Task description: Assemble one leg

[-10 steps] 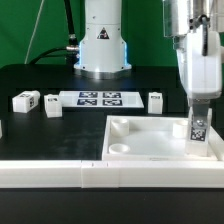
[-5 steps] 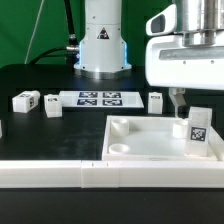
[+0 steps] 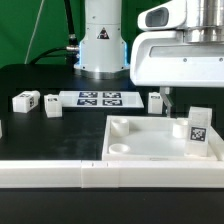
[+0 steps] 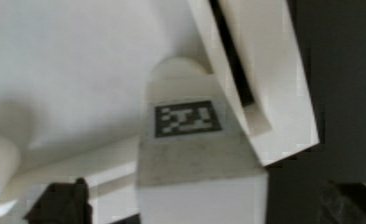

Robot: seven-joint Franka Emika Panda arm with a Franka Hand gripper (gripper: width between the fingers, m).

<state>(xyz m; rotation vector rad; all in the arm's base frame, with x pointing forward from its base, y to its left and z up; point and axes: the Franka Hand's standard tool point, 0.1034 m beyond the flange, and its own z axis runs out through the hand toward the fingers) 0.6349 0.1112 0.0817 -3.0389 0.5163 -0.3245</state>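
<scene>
A white leg (image 3: 198, 133) with a black-and-white tag stands upright in the near corner of the large white tray-like piece (image 3: 150, 145) at the exterior view's right. My gripper (image 3: 170, 100) hangs directly above this leg, open and holding nothing. In the wrist view the leg (image 4: 189, 130) and its tag show below me, between my two dark fingertips (image 4: 64, 203), with my gripper (image 4: 206, 208) clear of it. The tray's rim (image 4: 251, 70) runs beside the leg.
Three more legs lie on the black table: two at the left (image 3: 25, 100) (image 3: 53, 108) and one behind the tray (image 3: 156, 101). The marker board (image 3: 98, 98) lies in front of the robot base (image 3: 102, 45). A white rail (image 3: 60, 172) runs along the front.
My gripper has turned above the leg in the tray corner, staying open. The leg stays standing where it was.
</scene>
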